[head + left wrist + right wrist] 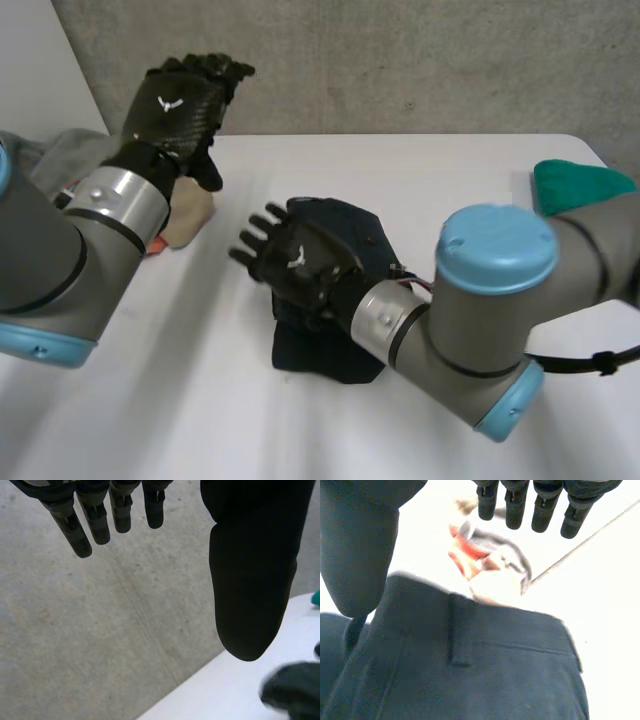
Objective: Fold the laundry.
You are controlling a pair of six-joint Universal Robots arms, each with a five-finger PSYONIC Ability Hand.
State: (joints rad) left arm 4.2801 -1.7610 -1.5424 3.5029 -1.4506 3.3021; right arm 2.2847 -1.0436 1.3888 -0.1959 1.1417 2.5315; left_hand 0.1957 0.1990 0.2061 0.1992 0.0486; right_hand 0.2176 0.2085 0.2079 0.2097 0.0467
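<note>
Holding nothing: right hand (pixel 300 265) fingers spread over folded navy trousers (pixel 325 355), left hand (pixel 178 110) fingers straight, raised. Could snag and undo the fold.

You're looking at two arms: the left arm (pixel 60 250) is coming in at the left of the frame, the right arm (pixel 490 300) at the lower right. Each is carrying one black hand, so you're counting two: left hand (pixel 180 105), right hand (pixel 290 262). One white table (pixel 400 170) is lying under it all. Five pieces of laundry are showing. One dark blue garment (pixel 320 358) is lying at centre frame and one green cloth (pixel 580 185) is sitting at the right edge. Three pieces are bunching at the left edge: one grey garment (pixel 70 155), one cream piece (pixel 188 218), one red scrap (pixel 462 555).
</note>
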